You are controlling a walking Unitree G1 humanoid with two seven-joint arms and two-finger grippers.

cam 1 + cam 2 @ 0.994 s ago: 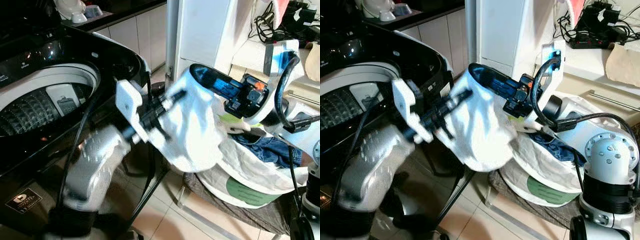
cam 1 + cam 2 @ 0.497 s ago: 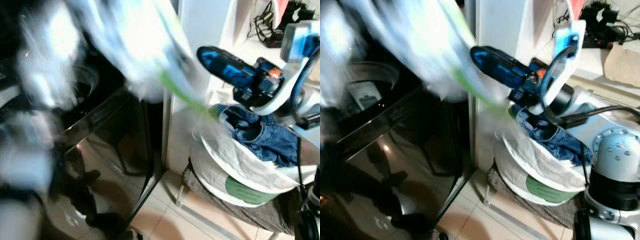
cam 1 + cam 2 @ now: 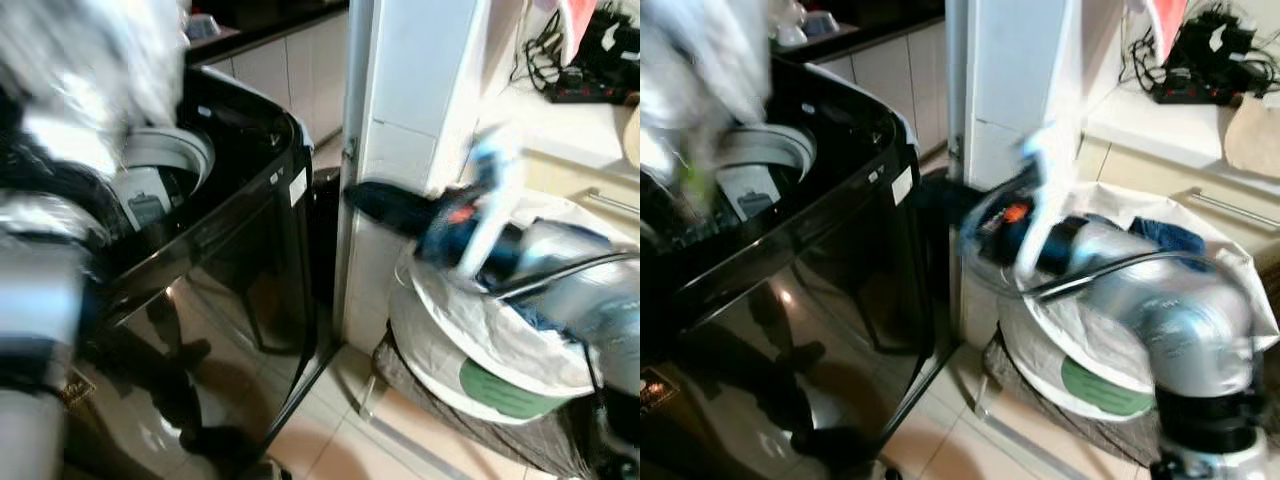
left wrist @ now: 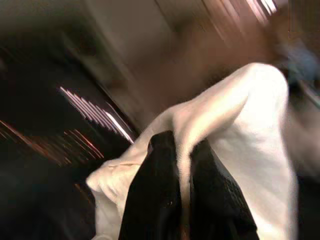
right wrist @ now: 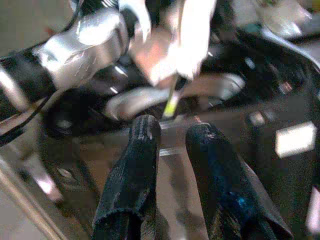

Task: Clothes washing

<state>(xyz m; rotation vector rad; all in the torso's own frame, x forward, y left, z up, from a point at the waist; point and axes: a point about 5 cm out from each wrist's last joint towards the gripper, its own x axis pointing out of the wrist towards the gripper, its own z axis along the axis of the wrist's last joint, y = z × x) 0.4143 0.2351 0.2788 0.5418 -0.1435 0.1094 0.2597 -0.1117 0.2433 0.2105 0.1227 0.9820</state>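
laundry corner with tiled floor (image 3: 330, 440), white cabinets behind, and a black top-load washing machine (image 3: 230, 230) with its lid up and grey drum opening (image 3: 165, 165) showing. left arm is a motion-blurred mass over the drum. in the left wrist view the left hand (image 4: 182, 195) is pinched tight on a fold of white cloth (image 4: 240, 125), fingers (image 4: 150, 200) either side of the fabric with almost no gap. in the eye views the same white garment is a blurred patch above the drum opening, so it looks above the tub and not yet inside.

right hand (image 5: 172, 175) hangs between the washer and the laundry bag (image 3: 470, 340), fingers a little apart, nothing between them. the white bag with the green mark sits on a low stand just beside the washer, with blue denim (image 3: 1165, 235) at its top.

risks, as a judgement:
- heavy blur suggests a fast swing; cloth could catch on the washer rim or lid and drape outside the tub.
- grip is on one fold only; a snag could pull it free and drop it on the floor.
- letting go too soon leaves part hanging over the edge.
- right arm sits close to the bag rim and washer side; it could knock the bag or tangle its cable (image 3: 1110, 270).
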